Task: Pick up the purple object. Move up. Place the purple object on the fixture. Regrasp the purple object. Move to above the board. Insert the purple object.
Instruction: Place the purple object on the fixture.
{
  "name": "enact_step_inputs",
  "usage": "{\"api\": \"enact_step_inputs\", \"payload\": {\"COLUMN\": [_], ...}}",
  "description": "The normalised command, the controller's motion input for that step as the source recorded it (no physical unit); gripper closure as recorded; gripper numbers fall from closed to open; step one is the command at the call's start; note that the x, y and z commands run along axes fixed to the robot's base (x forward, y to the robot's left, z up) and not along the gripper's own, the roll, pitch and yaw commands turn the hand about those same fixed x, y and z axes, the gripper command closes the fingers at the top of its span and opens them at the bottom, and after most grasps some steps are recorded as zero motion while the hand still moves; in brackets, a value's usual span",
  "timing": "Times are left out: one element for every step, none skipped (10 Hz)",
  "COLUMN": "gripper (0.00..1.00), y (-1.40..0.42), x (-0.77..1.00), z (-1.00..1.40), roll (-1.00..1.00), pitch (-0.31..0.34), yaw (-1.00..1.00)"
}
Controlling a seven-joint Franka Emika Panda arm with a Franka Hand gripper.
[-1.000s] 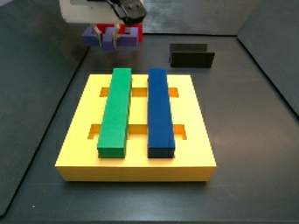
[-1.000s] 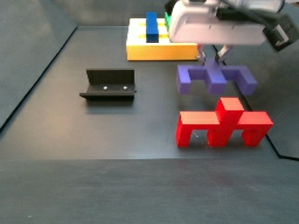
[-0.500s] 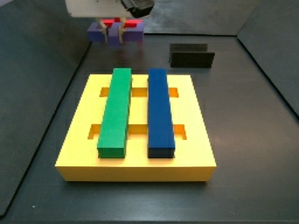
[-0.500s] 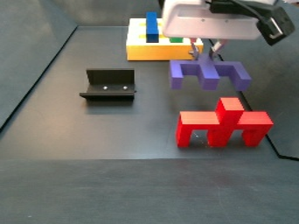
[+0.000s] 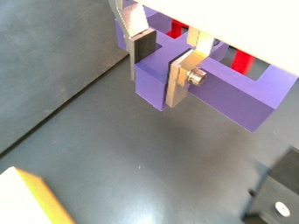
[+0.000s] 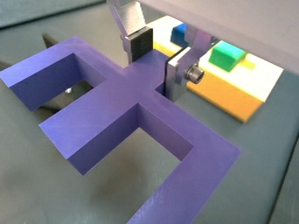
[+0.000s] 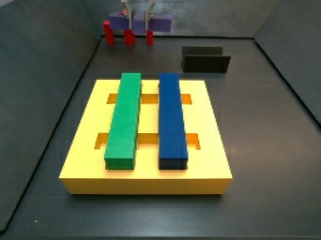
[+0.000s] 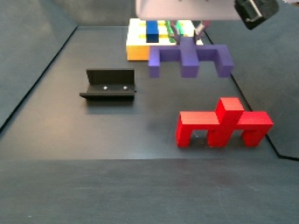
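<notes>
Gripping the purple object (image 5: 211, 92) by its central stub between both silver fingers (image 5: 181, 77) in both wrist views, the gripper (image 8: 191, 37) carries it clear of the floor in a side view, with the fixture (image 8: 108, 85) and red piece (image 8: 223, 128) well below.

Cut off and covered

In a side view the gripper (image 8: 193, 35) is cropped by the top edge, only its fingers (image 8: 198, 39) showing above the purple object (image 8: 187, 59). That piece hides part of the red piece there. In a wrist view the fixture (image 5: 278, 194) runs off the corner.
</notes>
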Motion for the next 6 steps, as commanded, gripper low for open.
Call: {"api": "enact_step_inputs", "payload": {"gripper": [1.0,1.0,1.0,1.0,1.0,1.0], "y": [0.0,0.0,0.0,0.0,0.0,0.0], "x": [0.72,0.71,0.7,0.71,0.79,0.82], "z": [0.2,0.22,0.23,0.21,0.16,0.15], "roll": [-0.9,-0.92,-0.93,-0.98,-1.0,-0.95], "pitch": [0.054,0.034,0.026,0.017,0.0,0.003], "yaw": [-0.15,-0.14,-0.12,-0.09,-0.15,-0.11]}}
